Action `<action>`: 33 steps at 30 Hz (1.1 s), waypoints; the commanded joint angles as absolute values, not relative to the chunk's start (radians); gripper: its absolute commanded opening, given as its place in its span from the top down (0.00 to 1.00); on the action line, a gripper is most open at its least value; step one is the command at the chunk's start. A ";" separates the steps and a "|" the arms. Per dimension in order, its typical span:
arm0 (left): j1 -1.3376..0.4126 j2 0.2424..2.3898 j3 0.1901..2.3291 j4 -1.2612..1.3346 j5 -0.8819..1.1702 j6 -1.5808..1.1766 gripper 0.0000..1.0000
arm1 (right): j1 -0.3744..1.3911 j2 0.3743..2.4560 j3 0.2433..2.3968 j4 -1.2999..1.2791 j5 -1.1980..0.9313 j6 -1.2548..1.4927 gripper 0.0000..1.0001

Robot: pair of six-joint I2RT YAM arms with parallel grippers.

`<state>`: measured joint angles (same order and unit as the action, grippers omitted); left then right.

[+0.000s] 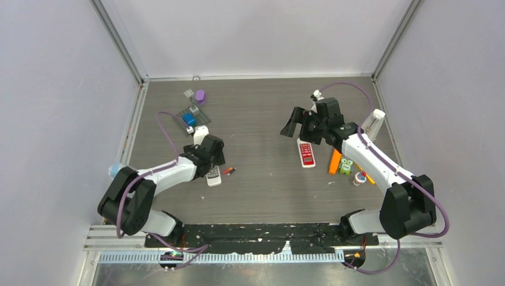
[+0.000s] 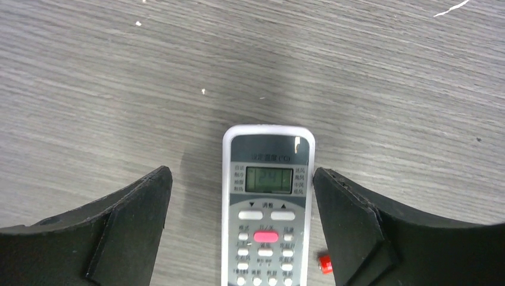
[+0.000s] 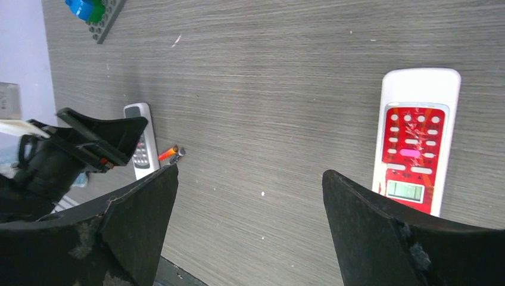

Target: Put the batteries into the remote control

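A grey-white remote [image 1: 213,176] lies face up, buttons showing, left of the table's middle. My left gripper [image 1: 211,158] is open and its jaws straddle this remote [image 2: 268,208] with a gap on the left side. In the left wrist view the gripper [image 2: 241,176] holds nothing. Two small batteries [image 1: 229,171], red-orange and dark, lie just right of the remote; a red end [image 2: 324,264] shows by my right finger. A red-faced white remote [image 1: 306,154] lies right of centre. My right gripper [image 1: 295,125] is open and empty above bare table, left of the red remote [image 3: 415,155].
A grey studded plate with blue bricks [image 1: 190,118] and a purple piece [image 1: 200,95] sit at the back left. An orange block [image 1: 334,161], a green frog toy [image 1: 346,167] and a small figure [image 1: 359,178] stand beside the right arm.
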<state>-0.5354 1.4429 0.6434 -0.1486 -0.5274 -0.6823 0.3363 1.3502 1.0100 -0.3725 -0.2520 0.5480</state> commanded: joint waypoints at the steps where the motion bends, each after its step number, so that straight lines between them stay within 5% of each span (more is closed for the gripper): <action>1: -0.538 1.340 0.682 -0.253 -0.534 -0.722 0.10 | 0.331 1.318 1.030 -0.404 -0.205 0.500 0.04; 11: -0.531 1.073 0.745 -0.359 -0.441 -0.629 0.09 | 0.324 1.473 1.000 -0.492 0.095 0.325 0.05; 28: -0.524 0.947 0.758 -0.296 -0.261 -0.579 0.07 | 0.321 1.735 1.041 -0.489 0.122 0.257 0.00; 33: -0.523 0.948 0.760 -0.289 -0.261 -0.584 0.05 | 0.322 1.747 1.032 -0.487 0.127 0.252 0.11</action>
<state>-0.5282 0.9657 0.7528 -0.3412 -0.2729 -0.5934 0.3252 1.7199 1.0241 -0.4961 0.1047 0.2626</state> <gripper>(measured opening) 0.944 0.936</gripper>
